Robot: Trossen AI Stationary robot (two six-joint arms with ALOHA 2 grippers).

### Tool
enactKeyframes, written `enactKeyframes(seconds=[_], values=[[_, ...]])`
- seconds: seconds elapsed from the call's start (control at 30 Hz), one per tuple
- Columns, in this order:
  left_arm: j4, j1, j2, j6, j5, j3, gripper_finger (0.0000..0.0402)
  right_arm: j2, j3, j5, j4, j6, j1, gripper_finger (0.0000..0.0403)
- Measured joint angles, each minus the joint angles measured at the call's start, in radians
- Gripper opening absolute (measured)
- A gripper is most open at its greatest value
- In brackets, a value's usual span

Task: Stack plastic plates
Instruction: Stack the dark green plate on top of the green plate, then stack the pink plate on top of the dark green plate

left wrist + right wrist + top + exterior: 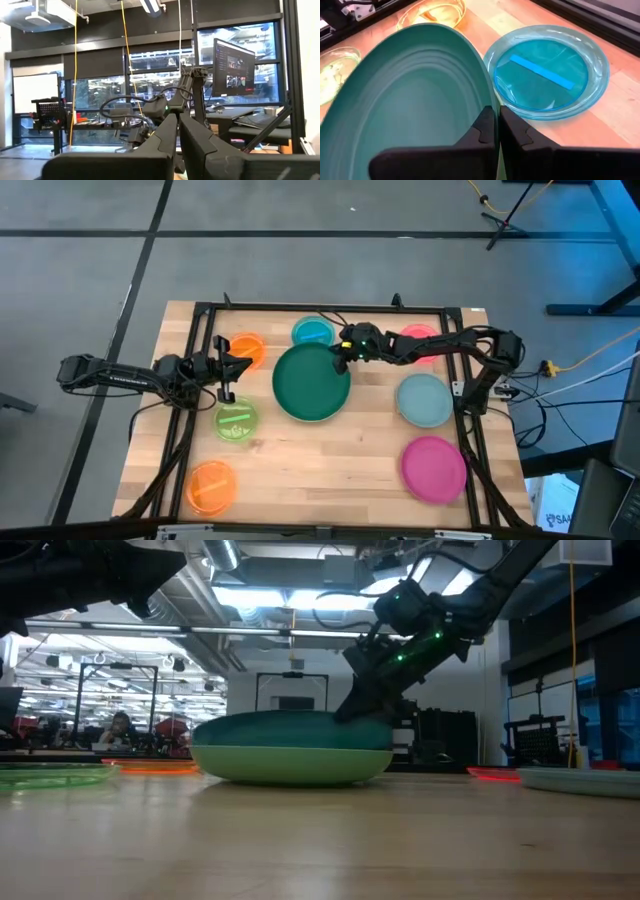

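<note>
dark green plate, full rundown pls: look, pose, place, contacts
The dark green plate is large, round, opaque plastic with concentric ridges inside and a raised rim. It sits mid-table, stacked on a mint plate whose paler edge shows beneath it in the low view. The right end effector is shut on its rim at the far side, nearest the small blue plate. It looks roughly level, or barely lifted at the gripped edge.

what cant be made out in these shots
- Low view: the mint plate under the dark green plate shows edge-on only; any others between are hidden.
- High view: the pink plate is partly covered by the right arm.
- Left wrist view: the left hand faces the room; no plates show.
</note>
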Motion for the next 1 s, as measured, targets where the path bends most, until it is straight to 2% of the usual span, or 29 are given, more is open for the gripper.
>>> enactKeyframes(seconds=[0.2,0.47,0.63,0.77,1.0], values=[[0.000,0.000,0.000,-0.002,0.000,0.000,0.0014,0.017,0.000,0.001,-0.001,-0.010,0.000,0.0015],[0.000,0.000,0.000,-0.003,0.000,0.000,0.0014,0.017,0.000,0.000,0.010,-0.058,0.001,0.0118],[0.000,0.000,0.000,-0.003,0.000,0.000,0.0014,-0.010,0.000,-0.053,-0.038,-0.162,0.002,0.0155],[-0.003,0.000,0.000,0.004,-0.001,0.000,0.0014,-0.109,0.001,-0.045,-0.165,-0.221,0.022,0.0160],[-0.020,0.000,0.000,0.050,-0.007,-0.001,0.0014,-0.313,0.001,0.014,-0.495,-0.262,0.085,0.0161]])
